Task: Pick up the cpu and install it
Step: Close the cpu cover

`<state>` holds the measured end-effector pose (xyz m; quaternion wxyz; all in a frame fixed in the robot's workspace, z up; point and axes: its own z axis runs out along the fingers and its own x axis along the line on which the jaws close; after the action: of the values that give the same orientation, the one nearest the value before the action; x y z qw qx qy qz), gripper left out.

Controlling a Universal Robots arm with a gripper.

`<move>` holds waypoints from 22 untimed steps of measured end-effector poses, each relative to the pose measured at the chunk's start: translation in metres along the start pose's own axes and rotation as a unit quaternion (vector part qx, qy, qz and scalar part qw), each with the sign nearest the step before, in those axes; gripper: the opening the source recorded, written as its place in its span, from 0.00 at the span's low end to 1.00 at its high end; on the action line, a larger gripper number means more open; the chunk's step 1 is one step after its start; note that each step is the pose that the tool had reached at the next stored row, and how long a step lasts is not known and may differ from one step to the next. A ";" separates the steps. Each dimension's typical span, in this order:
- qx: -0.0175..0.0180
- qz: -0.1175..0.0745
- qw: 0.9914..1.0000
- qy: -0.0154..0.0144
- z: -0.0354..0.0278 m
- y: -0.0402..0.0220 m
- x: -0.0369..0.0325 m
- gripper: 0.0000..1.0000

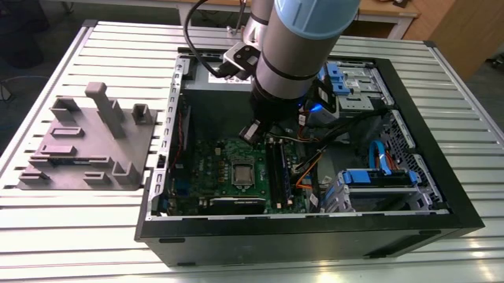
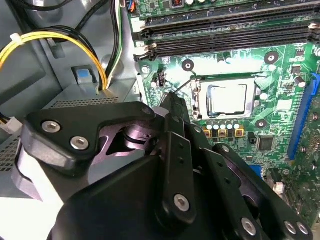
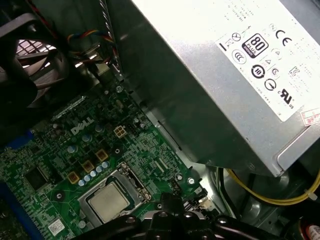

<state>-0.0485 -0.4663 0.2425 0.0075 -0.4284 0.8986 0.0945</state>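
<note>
You are working over a slatted metal table point(image 1: 71, 236) carrying an open case point(image 1: 441, 194) and a grey fixture point(image 1: 87, 147) at the exterior view's left. The cpu point(image 2: 227, 99) is sitting flat in the socket on the green board point(image 3: 65, 150), beside the memory sticks point(image 2: 225, 35). The gripper point(image 2: 172, 100) is hanging just beside the socket, holding nothing; its fingers are fully shut. The grey power supply point(image 3: 210, 75) is blocking the case's far wall.

a lab or workshop: slatted metal workbench point(image 1: 94, 236), open computer case point(image 1: 315, 230), grey fixture block point(image 1: 87, 147)
</note>
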 end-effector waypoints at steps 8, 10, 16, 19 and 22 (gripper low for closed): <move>0.000 0.000 1.000 0.000 -0.0004 -0.0016 0.0021 0.10; 0.000 0.000 1.000 0.000 -0.0011 -0.0042 0.0079 0.10; 0.001 0.000 1.000 0.001 -0.0012 -0.0057 0.0164 0.10; 0.002 0.000 1.000 0.002 -0.0009 -0.0041 0.0179 0.10; 0.003 0.000 1.000 0.003 -0.0007 -0.0023 0.0201 0.10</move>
<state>-0.0594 -0.4833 0.2409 0.0058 -0.4286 0.8989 0.0908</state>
